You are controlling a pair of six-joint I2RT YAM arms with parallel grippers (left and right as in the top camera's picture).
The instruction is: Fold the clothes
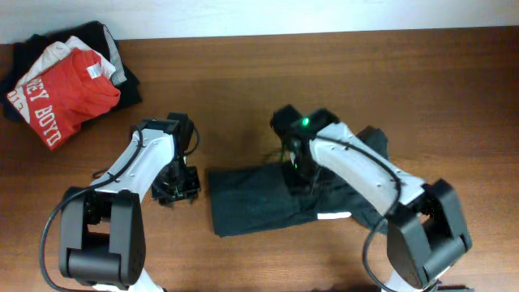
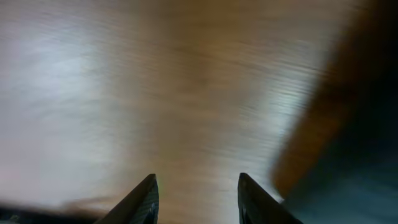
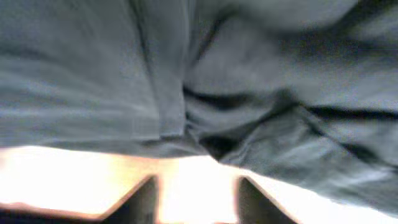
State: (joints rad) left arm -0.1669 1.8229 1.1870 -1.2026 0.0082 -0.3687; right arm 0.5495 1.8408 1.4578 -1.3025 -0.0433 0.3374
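Note:
The dark charcoal T-shirt (image 1: 268,195) lies partly folded on the table's middle, with a bit of white lettering at its lower right edge. My left gripper (image 1: 177,188) is open and empty just left of the shirt; the left wrist view shows its fingers (image 2: 196,196) over bare wood with the dark shirt (image 2: 367,155) at the right edge. My right gripper (image 1: 293,156) is open at the shirt's near edge; the right wrist view shows its fingers (image 3: 198,196) over bright table with rumpled shirt fabric (image 3: 205,87) just beyond them.
A pile of clothes with a red T-shirt (image 1: 69,93) lettered in white on top lies at the far left corner. The wooden table (image 1: 422,89) ends at a white wall along the back.

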